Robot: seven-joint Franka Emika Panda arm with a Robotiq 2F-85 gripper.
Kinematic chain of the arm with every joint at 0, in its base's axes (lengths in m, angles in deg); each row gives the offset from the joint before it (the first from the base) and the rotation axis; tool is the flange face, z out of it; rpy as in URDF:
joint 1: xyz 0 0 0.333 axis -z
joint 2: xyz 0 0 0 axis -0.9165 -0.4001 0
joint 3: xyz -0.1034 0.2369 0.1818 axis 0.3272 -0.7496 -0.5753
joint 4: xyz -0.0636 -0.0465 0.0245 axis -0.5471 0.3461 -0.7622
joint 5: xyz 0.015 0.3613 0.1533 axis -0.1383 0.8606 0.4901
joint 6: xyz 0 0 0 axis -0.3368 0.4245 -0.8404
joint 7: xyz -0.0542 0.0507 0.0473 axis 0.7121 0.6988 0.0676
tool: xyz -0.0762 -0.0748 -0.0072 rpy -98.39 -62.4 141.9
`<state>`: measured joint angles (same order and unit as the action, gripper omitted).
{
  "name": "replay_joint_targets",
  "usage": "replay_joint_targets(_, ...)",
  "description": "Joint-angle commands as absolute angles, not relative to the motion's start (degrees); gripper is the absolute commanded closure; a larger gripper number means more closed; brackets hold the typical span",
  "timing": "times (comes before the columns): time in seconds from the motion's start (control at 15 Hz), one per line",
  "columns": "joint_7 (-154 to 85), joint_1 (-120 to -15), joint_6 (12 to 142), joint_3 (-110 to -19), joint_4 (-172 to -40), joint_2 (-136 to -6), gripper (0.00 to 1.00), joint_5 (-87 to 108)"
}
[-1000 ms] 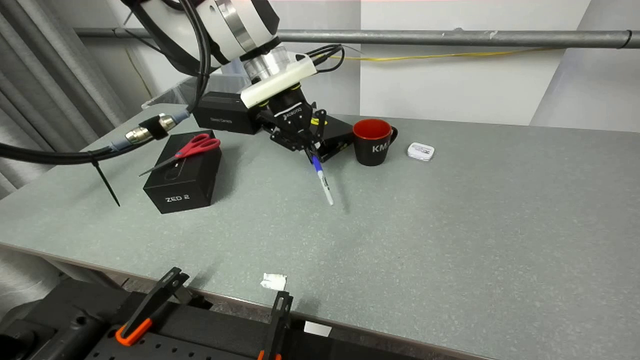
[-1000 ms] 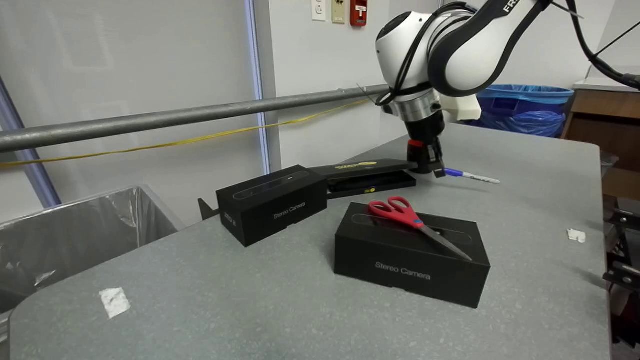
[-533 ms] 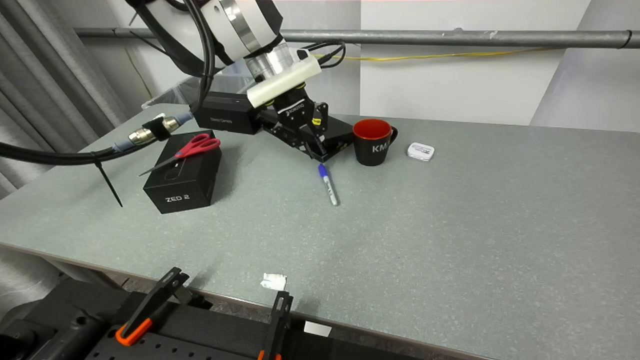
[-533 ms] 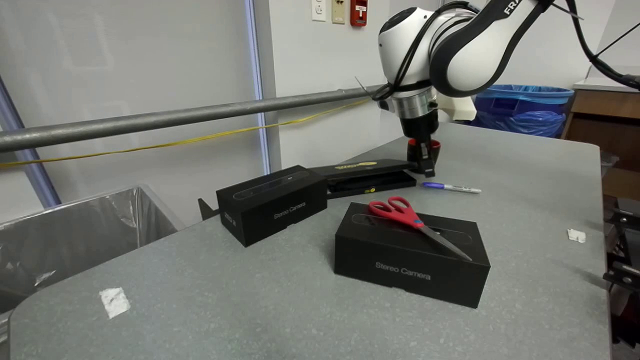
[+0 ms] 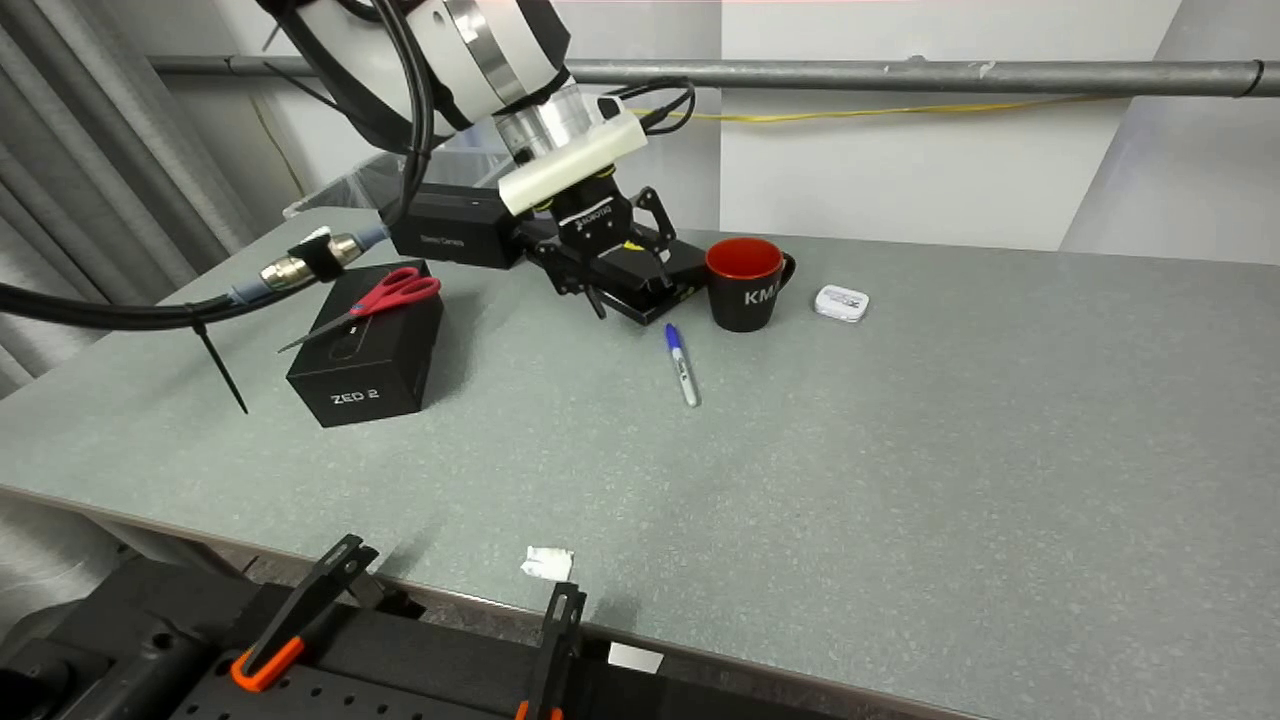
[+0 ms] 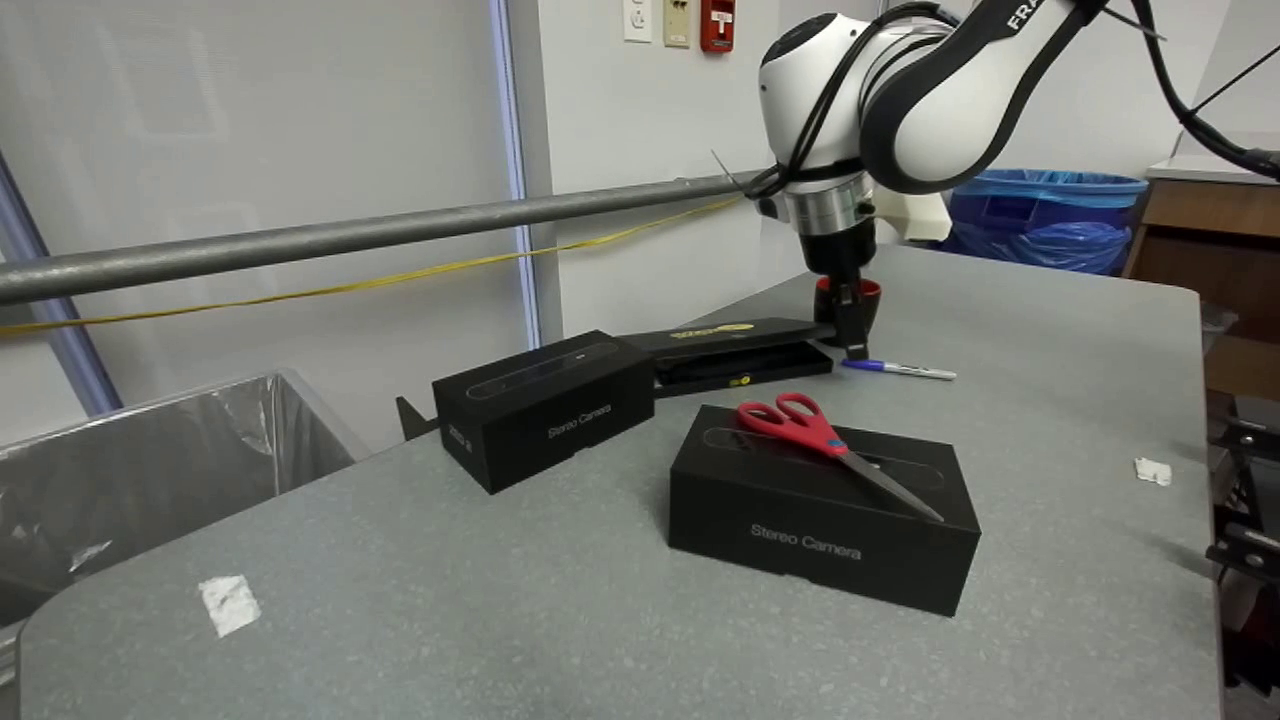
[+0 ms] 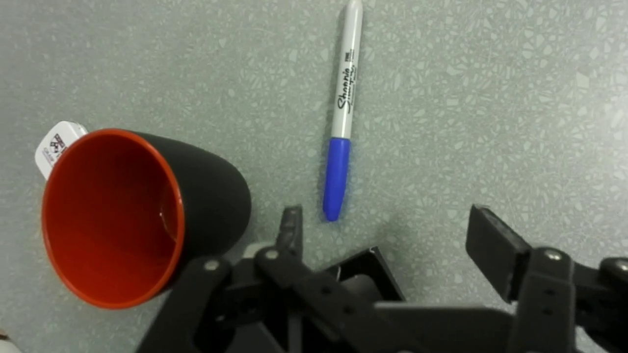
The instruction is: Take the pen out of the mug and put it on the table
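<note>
The pen (image 5: 682, 365), with a blue cap and a pale barrel, lies flat on the grey-green table (image 5: 900, 500). In the wrist view the pen (image 7: 343, 113) has its capped end closest to the fingers. My gripper (image 7: 384, 211) is open, its fingers wide apart and nothing held. In an exterior view the gripper (image 5: 633, 300) stands behind the pen, in front of the open flat black box. The dark mug (image 5: 742, 300) is upright to the right of the gripper there. Its red inside (image 7: 108, 220) holds nothing visible. The gripper partly covers the mug (image 6: 868, 298) in an exterior view.
An open flat black box (image 6: 740, 365) sits close by the gripper. Red scissors (image 6: 800, 425) rest on a black camera box (image 6: 820, 520); another camera box (image 6: 545, 405) stands behind. A small white tin (image 5: 841, 303) lies beside the mug.
A second ago the gripper held the pen slanting down. The pen came down flat, then shifted a little to the right in an exterior view. The fingers have spread apart.
</note>
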<state>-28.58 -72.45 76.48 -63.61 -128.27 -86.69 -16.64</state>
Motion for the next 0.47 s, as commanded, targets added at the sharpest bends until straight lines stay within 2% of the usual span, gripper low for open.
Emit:
replay_joint_targets(0.0,-27.35,-71.40,76.61,-64.13,-127.80,-86.46,0.00,-15.64)
replay_joint_targets(0.4,-28.57,-72.16,76.33,-63.76,-128.13,-86.68,0.00,-16.33)
